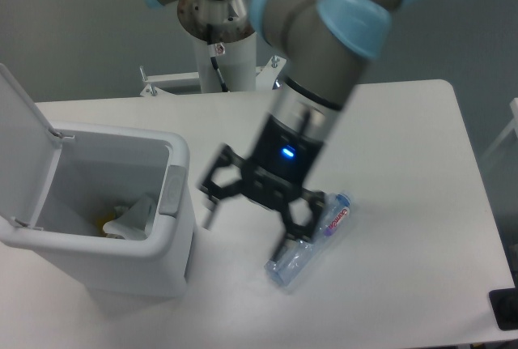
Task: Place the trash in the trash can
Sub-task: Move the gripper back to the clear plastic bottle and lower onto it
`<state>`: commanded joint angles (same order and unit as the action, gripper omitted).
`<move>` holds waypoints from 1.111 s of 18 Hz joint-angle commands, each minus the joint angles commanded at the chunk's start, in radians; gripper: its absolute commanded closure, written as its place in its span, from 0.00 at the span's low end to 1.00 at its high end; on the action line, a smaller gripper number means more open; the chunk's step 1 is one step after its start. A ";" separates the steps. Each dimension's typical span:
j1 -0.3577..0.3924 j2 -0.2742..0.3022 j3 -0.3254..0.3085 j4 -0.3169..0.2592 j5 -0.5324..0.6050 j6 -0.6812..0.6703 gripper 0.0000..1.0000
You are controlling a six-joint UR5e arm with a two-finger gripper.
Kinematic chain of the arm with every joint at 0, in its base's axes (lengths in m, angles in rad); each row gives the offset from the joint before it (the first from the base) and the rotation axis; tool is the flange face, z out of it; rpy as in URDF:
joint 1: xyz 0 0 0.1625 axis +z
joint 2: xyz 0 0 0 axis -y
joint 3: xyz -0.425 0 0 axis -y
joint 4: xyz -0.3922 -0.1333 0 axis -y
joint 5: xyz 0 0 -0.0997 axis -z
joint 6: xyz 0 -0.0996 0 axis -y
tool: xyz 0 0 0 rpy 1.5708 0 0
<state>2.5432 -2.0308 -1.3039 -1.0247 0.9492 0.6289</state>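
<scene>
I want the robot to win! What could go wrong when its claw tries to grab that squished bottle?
The bottle is crushed, clear and lies slanted on the table, so it might slip or roll away as the open claw closes. The claw looks off to the bottle's left, with only one finger over it, so it could pinch just an edge. Carrying it to the trash can, the long bottle might bump the rim and fall outside.

Lab setup: arm pedestal bolted by white table (grey floor).
</scene>
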 joint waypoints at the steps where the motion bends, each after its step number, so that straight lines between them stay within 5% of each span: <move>1: 0.005 -0.015 -0.002 -0.003 0.034 0.012 0.00; 11: -0.047 -0.109 -0.066 -0.026 0.388 0.218 0.00; 20: -0.116 -0.153 -0.092 -0.018 0.479 0.229 0.00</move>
<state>2.4269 -2.1843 -1.3958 -1.0431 1.4279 0.8575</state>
